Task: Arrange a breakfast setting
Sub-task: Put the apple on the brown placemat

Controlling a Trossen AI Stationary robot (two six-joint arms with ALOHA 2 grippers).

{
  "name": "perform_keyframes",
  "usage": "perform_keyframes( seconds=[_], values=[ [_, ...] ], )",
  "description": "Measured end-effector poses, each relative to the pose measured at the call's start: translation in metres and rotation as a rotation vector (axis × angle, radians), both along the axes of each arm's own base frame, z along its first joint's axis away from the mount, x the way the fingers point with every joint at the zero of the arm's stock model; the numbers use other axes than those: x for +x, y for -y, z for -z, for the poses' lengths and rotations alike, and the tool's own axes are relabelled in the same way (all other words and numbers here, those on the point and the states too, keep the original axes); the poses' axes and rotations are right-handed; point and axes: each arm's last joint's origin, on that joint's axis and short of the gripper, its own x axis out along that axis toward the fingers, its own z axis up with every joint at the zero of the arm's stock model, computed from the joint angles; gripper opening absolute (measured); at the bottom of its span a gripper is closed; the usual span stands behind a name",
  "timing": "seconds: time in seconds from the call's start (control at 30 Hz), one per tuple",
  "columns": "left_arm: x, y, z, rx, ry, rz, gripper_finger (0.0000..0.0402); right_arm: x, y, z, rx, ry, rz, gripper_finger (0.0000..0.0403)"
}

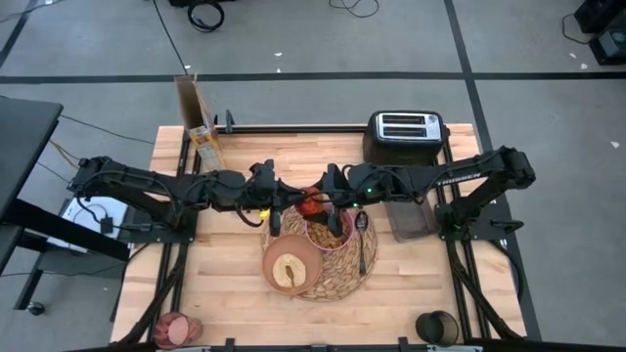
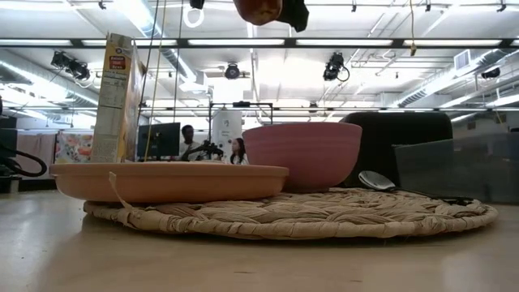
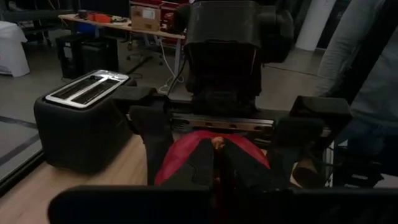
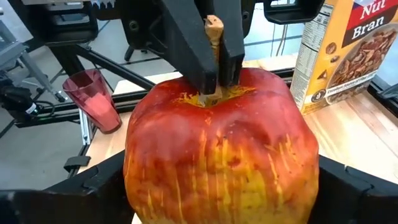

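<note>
Red and yellow-streaked, the round apple is hanging in the air above the large round woven straw placemat, carried between both arms over the far edge of that mat. The right hand is cradling the fruit's body with its fingers spread wide around it, while the left hand is pinching the short brown stem with its fingers pressed almost together. Both arms are reaching level across the wooden counter from opposite sides, meeting high above the mat.

To do this handover well, the stem pinch is probably too slight to bear the fruit alone, so one hand should be keeping a firm hold on the body until the apple is resting on the mat.

Beyond the mat's far edge, the black two-slot toaster and the upright bran cereal box are standing.
</note>
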Motion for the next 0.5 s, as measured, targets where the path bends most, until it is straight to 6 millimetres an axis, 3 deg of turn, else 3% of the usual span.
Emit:
perform_keyframes(
  seconds=[0.17, 0.33, 0.5],
  values=[
    [0.001, 0.001, 0.005, 0.004, -0.033, 0.010, 0.0018, 0.000, 0.001, -0.007, -0.005, 0.048, 0.004, 0.0389],
    [0.001, 0.001, 0.005, 0.011, -0.033, 0.011, 0.0018, -0.001, 0.001, -0.005, -0.026, 0.025, -0.007, 0.0391],
    [-0.002, -0.001, 0.006, 0.023, -0.064, -0.025, 0.0018, -0.014, 0.002, -0.018, -0.050, 0.046, -0.015, 0.0395]
  ],
)
